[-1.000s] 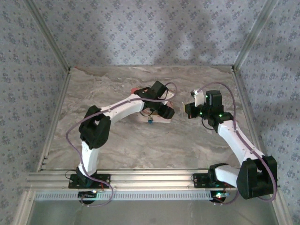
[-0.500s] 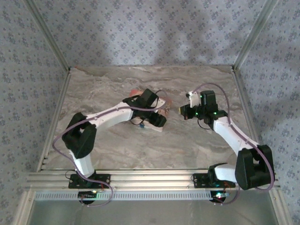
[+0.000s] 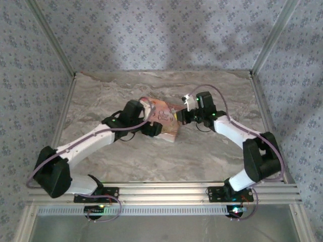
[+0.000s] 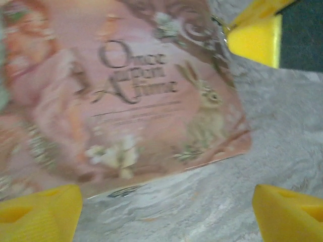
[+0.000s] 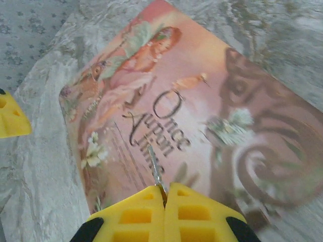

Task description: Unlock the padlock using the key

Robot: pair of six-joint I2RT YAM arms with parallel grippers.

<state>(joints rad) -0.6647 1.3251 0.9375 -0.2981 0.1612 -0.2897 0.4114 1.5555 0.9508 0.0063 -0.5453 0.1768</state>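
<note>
Lower and closer to the pink book [image 3: 165, 120] than a second ago.
The left pincer [image 4: 161, 209] gapes wide and empty above the table [image 4: 282, 131] at the book's lower edge; the right pincer [image 5: 164, 194] is clamped on the key [image 5: 155, 169], lower centre of its wrist view, blade over the cover.

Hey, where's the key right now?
In the right wrist view the key juts from the tips of the shut right pincer, just over the pink Once Upon a Time book, beside its title.
</note>
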